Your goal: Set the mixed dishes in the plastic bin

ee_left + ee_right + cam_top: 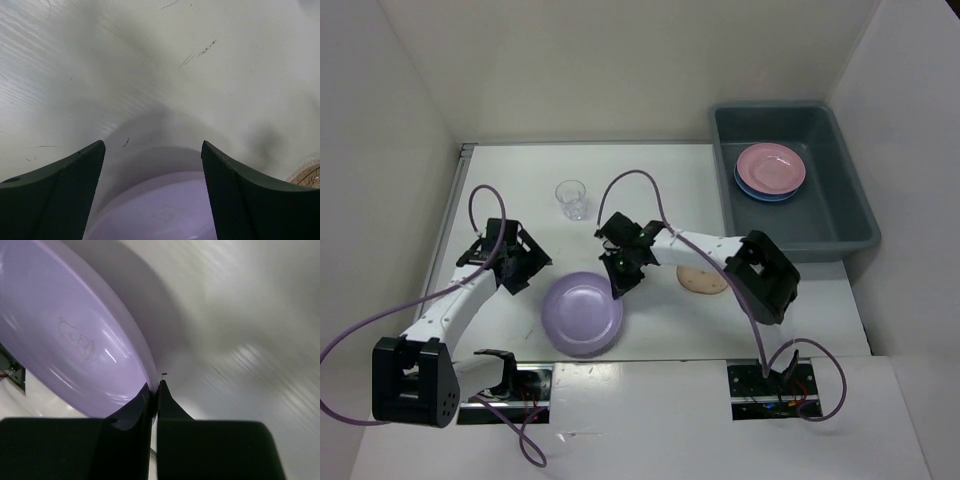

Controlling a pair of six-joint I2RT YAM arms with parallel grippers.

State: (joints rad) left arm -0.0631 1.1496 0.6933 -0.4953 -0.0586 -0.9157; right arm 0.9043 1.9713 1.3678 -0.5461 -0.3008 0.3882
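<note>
A round purple plate [582, 312] lies near the table's front middle. My right gripper [618, 282] is shut on its far right rim; the right wrist view shows the fingers pinching the plate [75, 330] edge at the gripper [155, 390]. My left gripper [528, 268] is open and empty just left of the plate; in the left wrist view the plate [170, 210] shows between and beyond its fingers [152, 190]. A small clear cup [572, 199] stands behind. A brownish plate [700, 281] lies partly under the right arm. The grey-blue bin [790, 180] holds a pink plate [770, 167] on a blue plate [760, 192].
White walls enclose the table on the left, back and right. The bin stands at the far right against the wall. Purple cables loop over both arms. The right arm's elbow [765, 275] hangs near the bin's front wall.
</note>
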